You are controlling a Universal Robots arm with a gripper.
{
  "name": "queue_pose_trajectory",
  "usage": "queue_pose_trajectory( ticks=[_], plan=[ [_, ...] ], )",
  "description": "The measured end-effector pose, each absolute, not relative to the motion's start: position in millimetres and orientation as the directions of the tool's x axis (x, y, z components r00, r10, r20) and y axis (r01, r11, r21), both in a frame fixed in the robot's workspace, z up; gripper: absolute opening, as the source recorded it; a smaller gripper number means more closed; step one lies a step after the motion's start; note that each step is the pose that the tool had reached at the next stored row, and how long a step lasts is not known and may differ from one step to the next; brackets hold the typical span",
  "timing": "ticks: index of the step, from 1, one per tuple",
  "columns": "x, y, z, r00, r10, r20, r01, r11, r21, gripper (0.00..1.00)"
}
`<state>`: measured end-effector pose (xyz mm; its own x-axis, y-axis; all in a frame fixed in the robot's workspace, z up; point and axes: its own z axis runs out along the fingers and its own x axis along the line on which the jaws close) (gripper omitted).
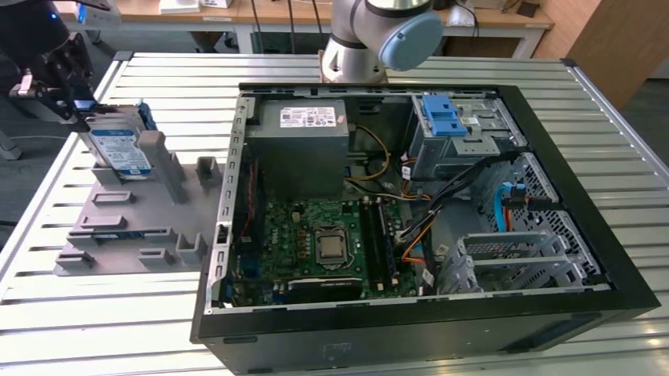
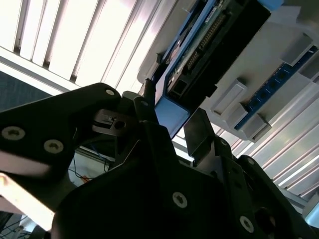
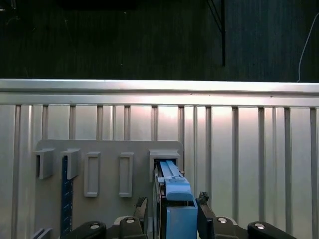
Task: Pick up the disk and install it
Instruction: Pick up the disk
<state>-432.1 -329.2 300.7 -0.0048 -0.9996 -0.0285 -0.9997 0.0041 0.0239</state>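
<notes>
In the exterior view the disk stands on edge in a grey fixture, the gripper directly above. In the second wrist view the claw straddles its blue carrier frame. In the first wrist view the long axis runs straight away from the claw — clamped or not, I cannot tell.

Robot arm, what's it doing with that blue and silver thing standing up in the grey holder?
The robot arm's gripper is at the top edge of the disk, a silver hard drive in a blue frame. The disk stands on edge in a slot of the grey holder, which sits on the slatted table beside the open computer case. It looks not yet lifted out, and it is not in the computer.
</notes>
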Motion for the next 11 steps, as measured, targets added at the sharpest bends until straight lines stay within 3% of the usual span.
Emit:
queue_pose_trajectory(
  ticks=[11],
  plan=[
    [-432.6,-327.4,290.5,-0.008,-1.0,-0.029,-1.0,0.007,0.024,0.51]
  ],
)
